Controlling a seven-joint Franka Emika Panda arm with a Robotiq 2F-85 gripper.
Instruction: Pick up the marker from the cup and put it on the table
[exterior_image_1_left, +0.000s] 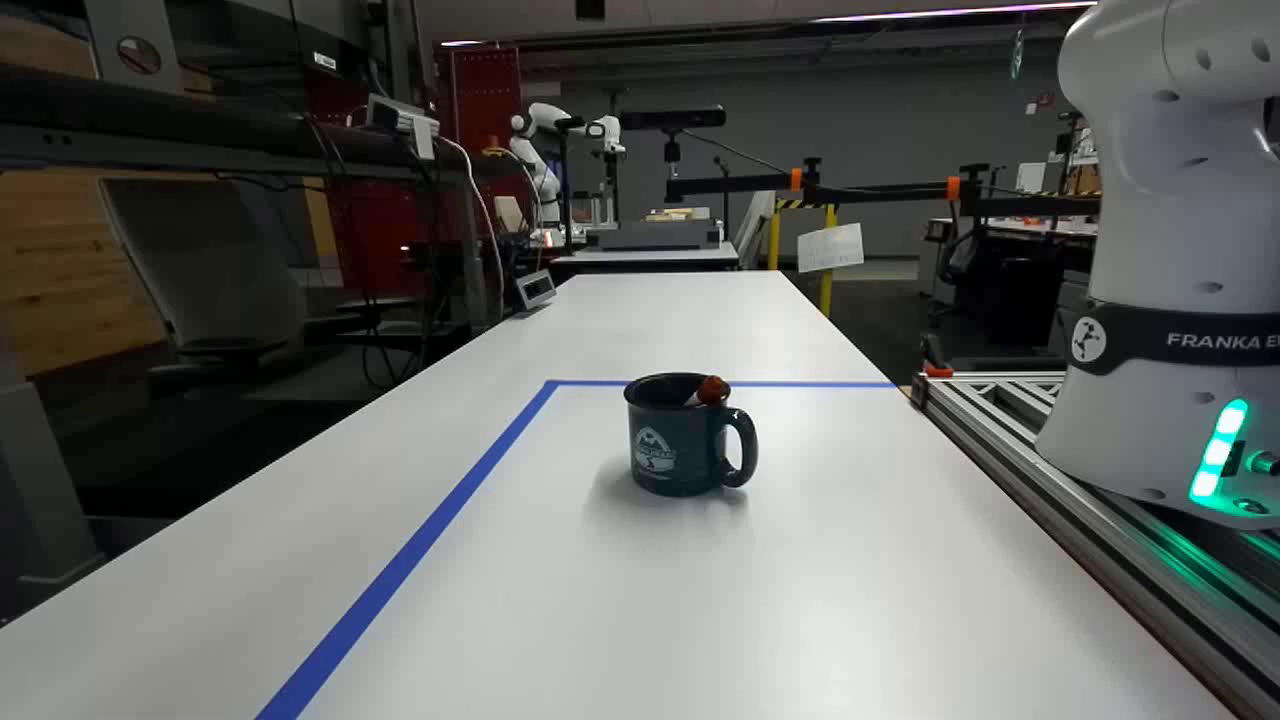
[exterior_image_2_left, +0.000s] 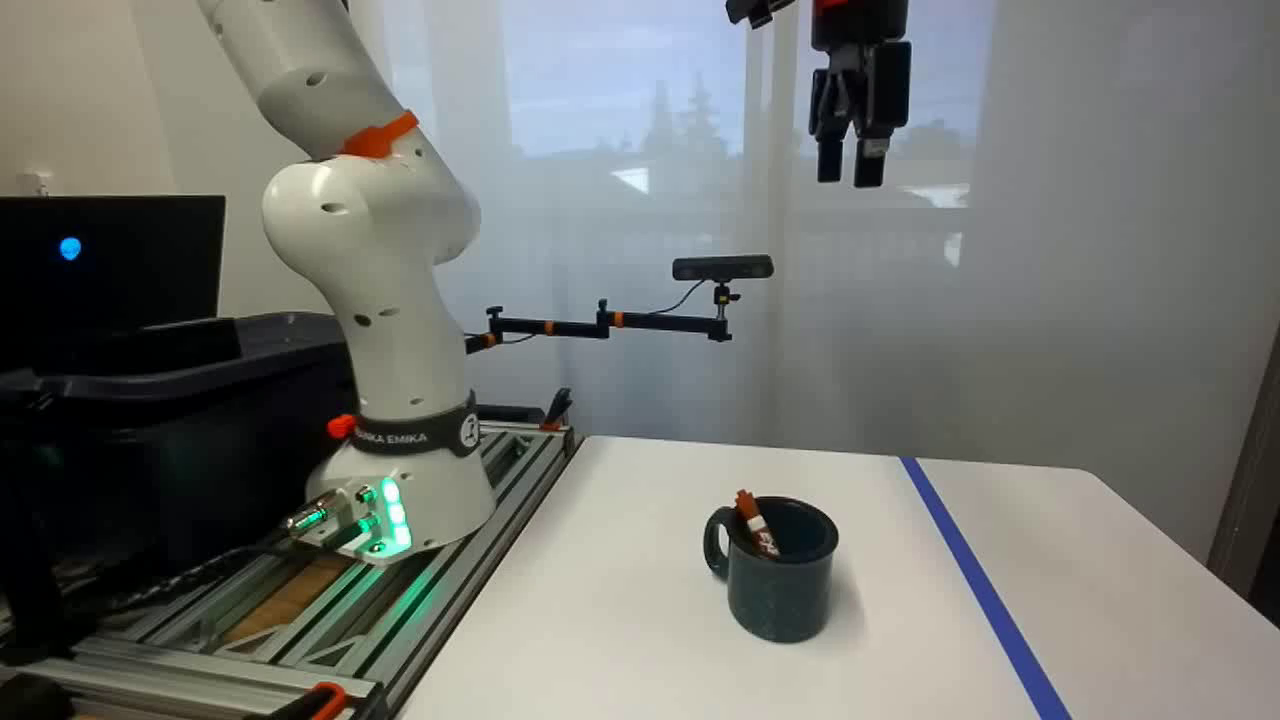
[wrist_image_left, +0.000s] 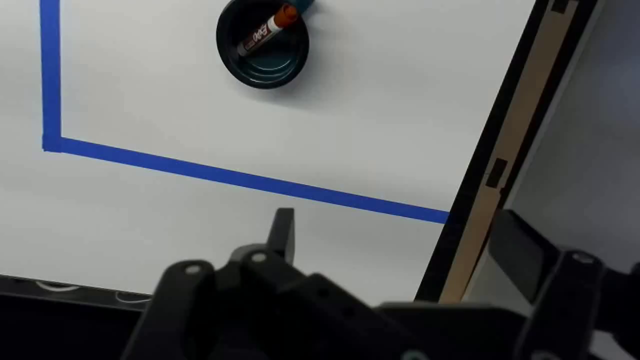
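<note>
Your gripper (exterior_image_2_left: 849, 181) hangs spread and empty well above the table (exterior_image_2_left: 600, 600), so let its fingers (wrist_image_left: 281, 235) straddle the orange end (wrist_image_left: 286, 16) of the marker (wrist_image_left: 265, 32) leaning inside the cup (exterior_image_2_left: 783, 595), then pinch squarely and lift straight up.

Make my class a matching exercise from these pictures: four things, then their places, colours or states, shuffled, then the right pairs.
Things:
1. Marker
2. Cup
3. Blue tape
4. Pincer

Places, colours or states:
A. Stuck flat on the white table
B. Open, holding nothing
C. Slanted, with a reddish-orange end
D. Upright, dark teal-blue

Pairs: 1-C, 2-D, 3-A, 4-B
</note>
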